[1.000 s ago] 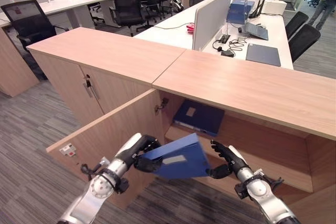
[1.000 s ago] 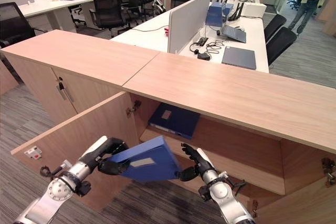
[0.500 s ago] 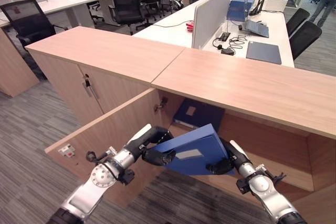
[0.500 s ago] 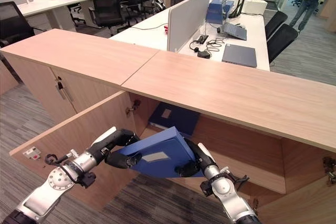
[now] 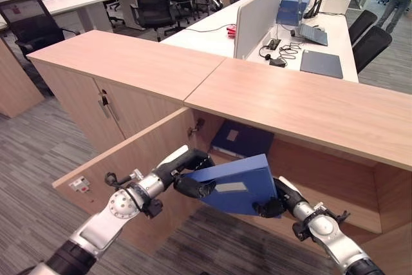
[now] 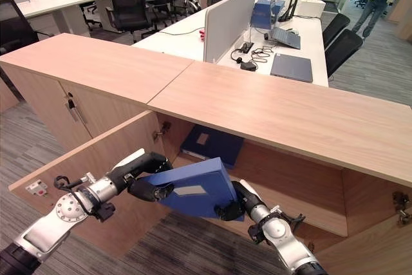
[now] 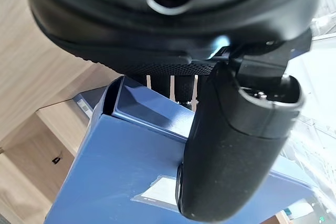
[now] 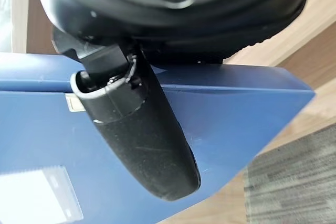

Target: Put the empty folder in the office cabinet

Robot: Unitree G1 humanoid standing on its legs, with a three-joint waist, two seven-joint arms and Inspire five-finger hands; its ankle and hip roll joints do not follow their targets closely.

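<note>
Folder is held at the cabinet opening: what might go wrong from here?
1. The blue folder is pinched at its edges by the left hand and right hand; a loosened grip might drop it.
2. Another folder already lies on the shelf; the held one may bump it.
3. It sits close to the open door and might catch it.

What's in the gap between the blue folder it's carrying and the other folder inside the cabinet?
Nothing: in the left eye view only bare wooden shelf separates the held folder from the stored folder.
</note>
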